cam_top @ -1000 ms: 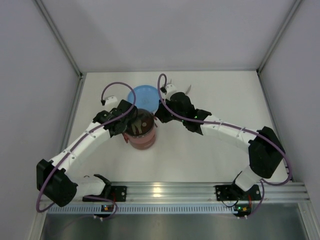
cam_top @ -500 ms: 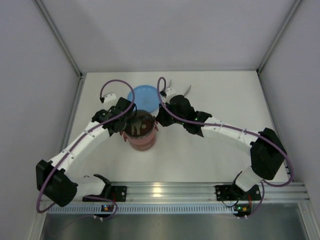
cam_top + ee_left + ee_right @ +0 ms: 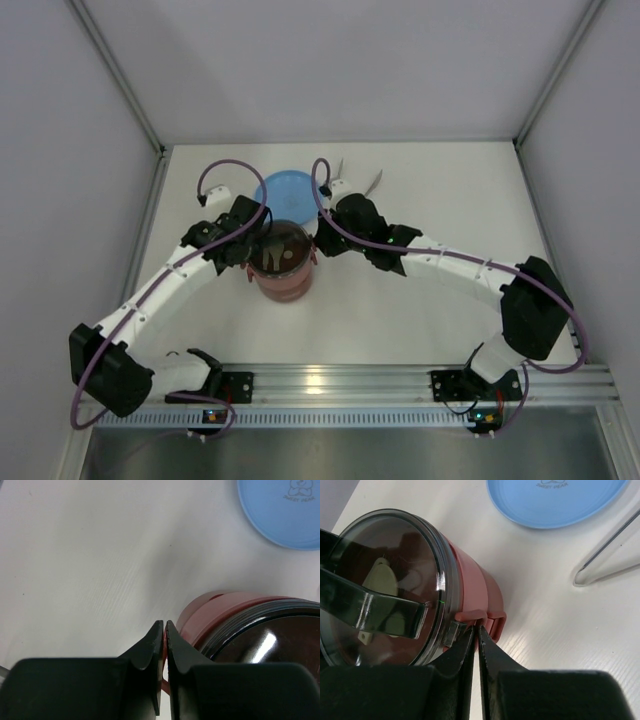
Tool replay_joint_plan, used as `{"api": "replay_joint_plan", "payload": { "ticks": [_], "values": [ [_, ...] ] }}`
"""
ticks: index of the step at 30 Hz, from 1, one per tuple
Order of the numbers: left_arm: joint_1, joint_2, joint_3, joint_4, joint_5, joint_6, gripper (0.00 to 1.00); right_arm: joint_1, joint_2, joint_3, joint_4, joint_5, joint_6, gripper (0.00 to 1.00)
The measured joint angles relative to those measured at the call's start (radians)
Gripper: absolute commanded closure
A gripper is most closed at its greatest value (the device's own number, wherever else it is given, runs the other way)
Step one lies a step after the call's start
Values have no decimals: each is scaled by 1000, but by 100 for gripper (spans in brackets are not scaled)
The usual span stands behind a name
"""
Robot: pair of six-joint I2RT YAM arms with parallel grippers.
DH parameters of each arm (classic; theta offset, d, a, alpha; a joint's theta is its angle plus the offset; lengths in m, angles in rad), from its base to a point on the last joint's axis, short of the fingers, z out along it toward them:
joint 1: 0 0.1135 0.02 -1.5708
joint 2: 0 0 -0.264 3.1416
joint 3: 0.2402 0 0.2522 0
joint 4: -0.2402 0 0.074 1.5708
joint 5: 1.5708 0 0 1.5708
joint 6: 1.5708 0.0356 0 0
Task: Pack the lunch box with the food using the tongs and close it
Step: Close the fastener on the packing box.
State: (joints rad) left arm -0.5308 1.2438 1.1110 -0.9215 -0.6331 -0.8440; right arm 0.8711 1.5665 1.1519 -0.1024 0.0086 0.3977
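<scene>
Left gripper (image 3: 164, 626) is seen with its fingers pressed together, tips set against the left flank of the lunch box (image 3: 235, 617). A sliver of red is glimpsed in the slit, but whether anything is nipped there cannot be told. Right gripper (image 3: 476, 628) is likewise squeezed closed, its tips laid against the red side clasp (image 3: 487, 617) on the opposite flank. The box is found stacked and capped mid-table, just in front of the blue plate (image 3: 290, 187), and the tongs (image 3: 377, 180) are left lying behind the right arm. So packing is judged done and the closing step is taken to be in hand. What is called for next, it seems, is a firm, even press on both sides until the clasps are seated, with the stack kept from being tipped. From above, only the two arms bracketing the box are given away, the fingertips being hidden under the wrists. Contact at the clasp is supplied by the right wrist view alone, where a pale shape is also made out through the dark glossy top lid (image 3: 380, 575). The left wrist view offers just the box's side and lid, the blue plate and the bare table (image 3: 90, 555).
</scene>
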Motion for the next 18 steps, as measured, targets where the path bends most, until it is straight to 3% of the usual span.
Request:
{"api": "replay_joint_plan", "payload": {
  "ticks": [18],
  "values": [
    [-4,-45,19,21,-10,-29,82,30,1,98,-183,81,-3,88]
  ]
}}
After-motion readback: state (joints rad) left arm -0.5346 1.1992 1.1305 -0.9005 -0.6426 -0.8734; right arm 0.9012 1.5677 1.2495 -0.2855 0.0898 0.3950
